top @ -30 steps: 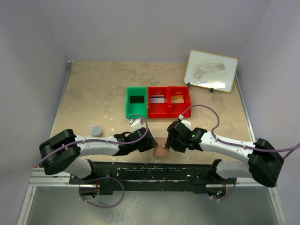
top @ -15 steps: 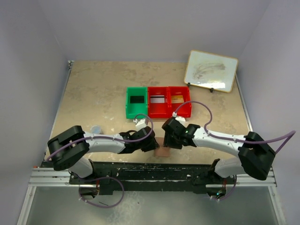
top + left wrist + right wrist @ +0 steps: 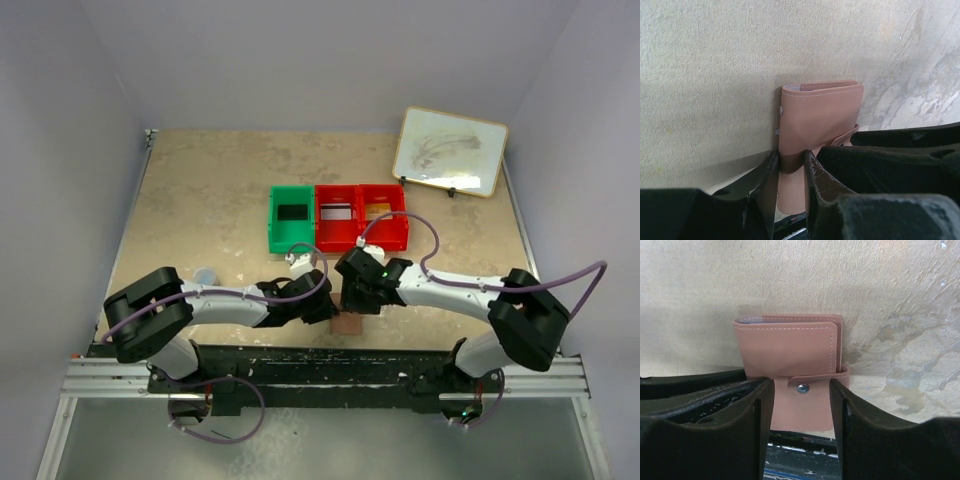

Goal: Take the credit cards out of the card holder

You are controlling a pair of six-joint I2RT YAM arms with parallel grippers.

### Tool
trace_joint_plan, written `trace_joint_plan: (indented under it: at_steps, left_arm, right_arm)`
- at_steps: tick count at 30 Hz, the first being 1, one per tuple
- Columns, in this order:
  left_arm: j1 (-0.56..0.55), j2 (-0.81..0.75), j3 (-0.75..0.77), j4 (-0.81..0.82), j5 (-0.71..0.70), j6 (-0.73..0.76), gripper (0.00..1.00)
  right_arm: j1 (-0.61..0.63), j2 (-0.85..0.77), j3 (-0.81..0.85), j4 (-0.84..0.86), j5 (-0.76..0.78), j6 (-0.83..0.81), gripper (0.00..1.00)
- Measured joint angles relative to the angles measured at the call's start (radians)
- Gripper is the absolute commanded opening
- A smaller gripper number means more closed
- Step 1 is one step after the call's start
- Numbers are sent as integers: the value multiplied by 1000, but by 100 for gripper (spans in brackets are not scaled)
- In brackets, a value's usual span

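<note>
The tan-pink card holder [image 3: 347, 323] lies flat at the table's near edge, closed, its strap snapped with a metal stud [image 3: 802, 388]. No credit cards show inside it. My left gripper [image 3: 790, 157] pinches its thin lower edge from the left [image 3: 327, 309]. My right gripper [image 3: 801, 387] is over its upper face at the strap, one finger either side of the stud. A black card [image 3: 291, 212] lies in the green bin, a white-grey card [image 3: 336, 212] in the middle red bin and a gold card [image 3: 378, 211] in the right red bin.
The green bin [image 3: 276, 222] and two red bins [image 3: 361, 227] stand in a row behind the grippers. A framed whiteboard [image 3: 450, 150] leans at the back right. A small blue-grey cup [image 3: 205, 274] sits just behind my left arm. The black rail [image 3: 320, 362] runs just below the card holder.
My left gripper has narrowed onto the card holder's edge. My right arm has swung left and further over the card holder, which has stayed about where it was.
</note>
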Motion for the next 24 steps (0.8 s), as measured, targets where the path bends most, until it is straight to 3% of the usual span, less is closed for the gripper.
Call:
trace_joint_plan:
  at_steps: [3, 9, 18, 20, 24]
  left_arm:
    - [0, 0, 1, -2, 0, 0, 19]
    - [0, 0, 8, -13, -1, 6, 18]
    - [0, 0, 11, -19, -1, 16, 18]
    - [0, 0, 11, -19, -1, 15, 18]
    - [0, 0, 11, -19, -5, 15, 18]
  right_arm:
    - [5, 36, 22, -19, 5, 0, 48]
    - [26, 63, 47, -63, 51, 2, 33]
    - [41, 84, 68, -89, 80, 10, 25]
    - [41, 82, 68, -89, 77, 12, 9]
    - [40, 50, 48, -74, 71, 21, 7]
